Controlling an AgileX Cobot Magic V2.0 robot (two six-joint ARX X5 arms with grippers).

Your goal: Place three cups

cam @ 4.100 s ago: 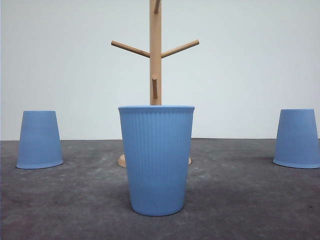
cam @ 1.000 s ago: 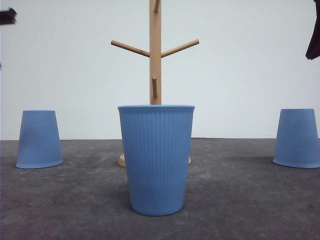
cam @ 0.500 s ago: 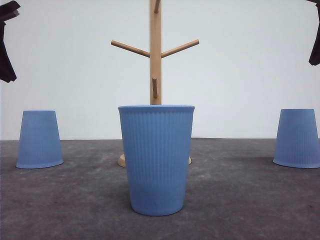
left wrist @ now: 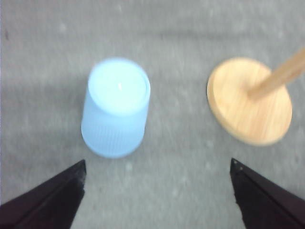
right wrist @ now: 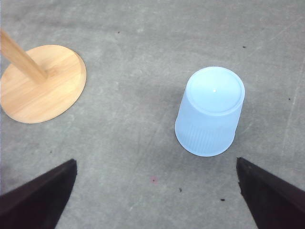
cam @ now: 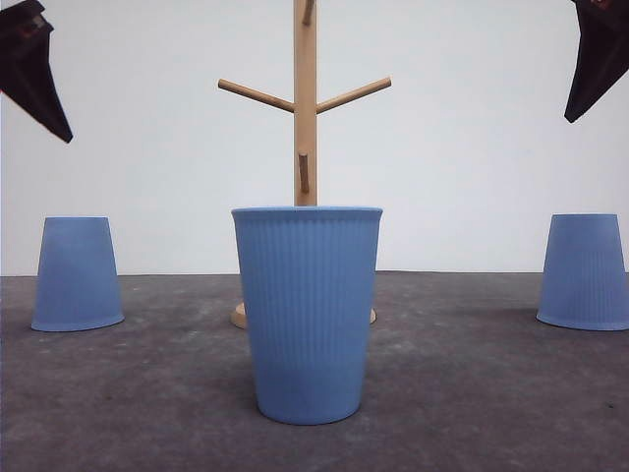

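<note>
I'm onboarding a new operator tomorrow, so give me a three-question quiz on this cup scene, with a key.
1. True or false: the middle cup stands upright, mouth up.
2. Multiple choice: the wooden mug tree stands A) in front of the middle cup, B) behind it, C) on the left cup.
3. Short answer: how do the left cup and the right cup sit on the table, and is the left tool or the right tool touching either?

Key
1. True.
2. B.
3. Both sit upside down, base up; both tools are open above them, touching neither.
</note>
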